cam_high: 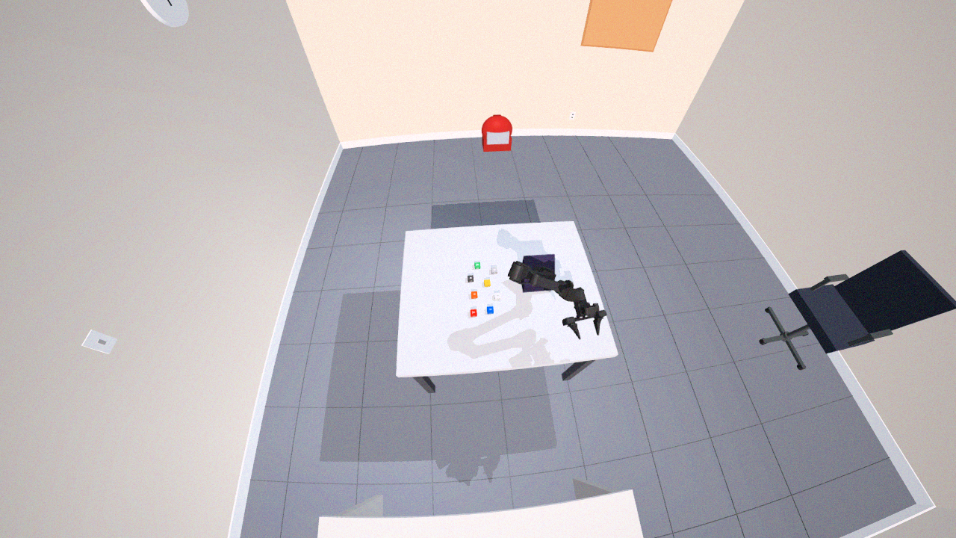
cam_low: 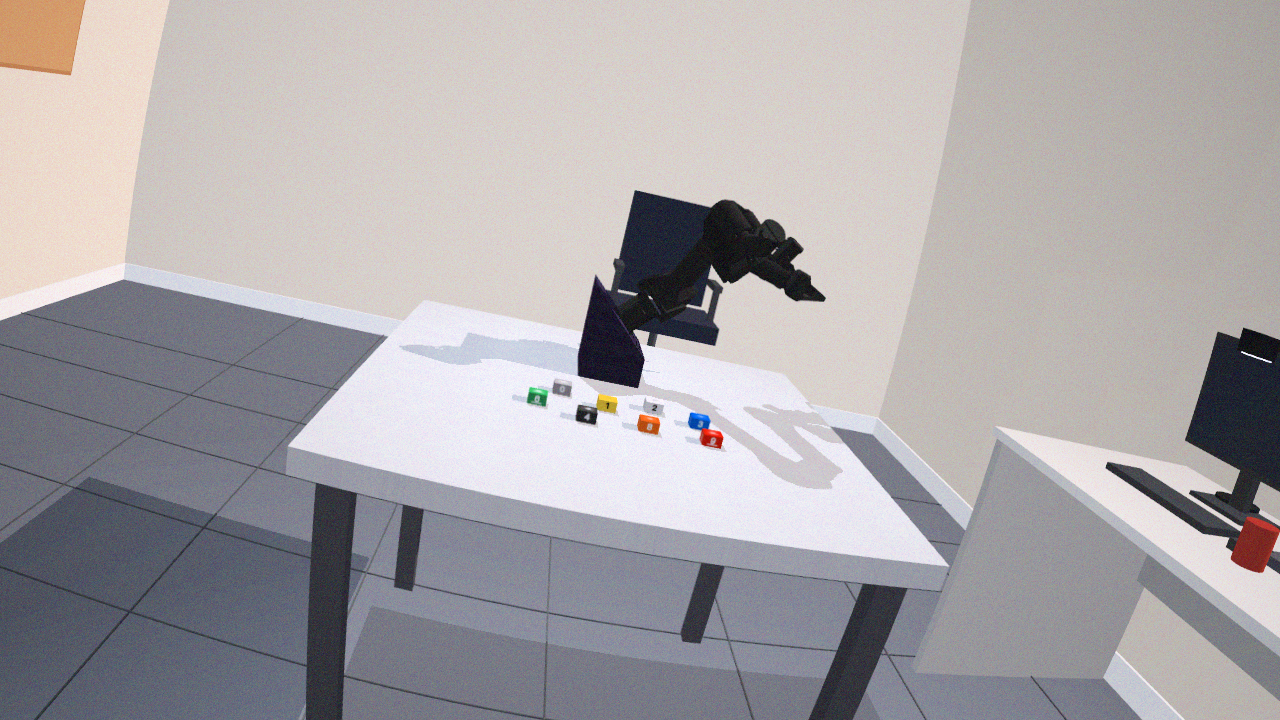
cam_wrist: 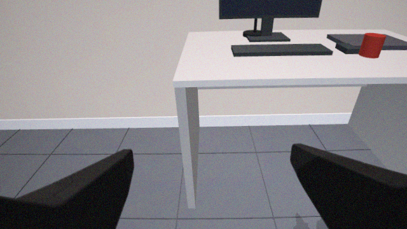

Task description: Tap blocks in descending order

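Eight small blocks stand apart in a loose group on the white table: red (cam_high: 473, 312) (cam_low: 711, 438) reads 9, orange (cam_high: 474, 294) (cam_low: 648, 424) seems 8, green (cam_high: 477, 265) (cam_low: 537, 396) seems 6, black (cam_high: 470, 278) (cam_low: 586, 414) 4, blue (cam_high: 490, 309) (cam_low: 699, 420) 3, white (cam_high: 497, 295) (cam_low: 653, 406) 2, yellow (cam_high: 486, 282) (cam_low: 606, 403) 1, grey (cam_high: 494, 270) (cam_low: 562, 387) seems 0. My gripper (cam_high: 589, 335) (cam_low: 823, 299) (cam_wrist: 213, 155) is wide open, empty, high above the table's side, away from all blocks. No block shows in the wrist view.
The dark wedge-shaped stand (cam_high: 538, 261) (cam_low: 610, 344) is by the arm's base, behind the blocks in the exterior view. The white table (cam_high: 434, 254) (cam_low: 429, 429) carries them. A desk (cam_low: 1074, 461) (cam_wrist: 206, 68) with a monitor and red cup (cam_low: 1254, 544) (cam_wrist: 372, 46) stands off the table.
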`<action>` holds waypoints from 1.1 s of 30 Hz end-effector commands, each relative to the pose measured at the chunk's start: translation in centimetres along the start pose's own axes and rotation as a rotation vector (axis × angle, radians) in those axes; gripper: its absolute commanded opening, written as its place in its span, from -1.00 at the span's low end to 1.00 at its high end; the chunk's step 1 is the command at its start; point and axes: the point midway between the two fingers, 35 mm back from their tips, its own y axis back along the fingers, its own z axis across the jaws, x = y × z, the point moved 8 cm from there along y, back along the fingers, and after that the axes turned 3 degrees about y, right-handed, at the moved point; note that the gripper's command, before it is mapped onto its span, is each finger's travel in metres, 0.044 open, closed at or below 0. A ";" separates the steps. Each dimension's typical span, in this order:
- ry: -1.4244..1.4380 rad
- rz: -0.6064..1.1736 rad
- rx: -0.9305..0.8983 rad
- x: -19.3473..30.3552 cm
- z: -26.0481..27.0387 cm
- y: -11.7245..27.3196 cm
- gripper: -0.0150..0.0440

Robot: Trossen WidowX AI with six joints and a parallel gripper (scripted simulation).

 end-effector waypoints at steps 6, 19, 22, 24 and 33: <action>0.143 0.030 0.036 0.9 0.1 -2.1 0.86; 0.611 0.313 0.237 6.5 -6.5 -11.0 0.86; 0.685 0.412 0.285 7.9 -9.5 -12.4 0.86; 0.725 0.483 0.319 8.9 -11.7 -13.0 0.86; 0.802 0.836 0.491 12.1 -23.9 -12.6 0.86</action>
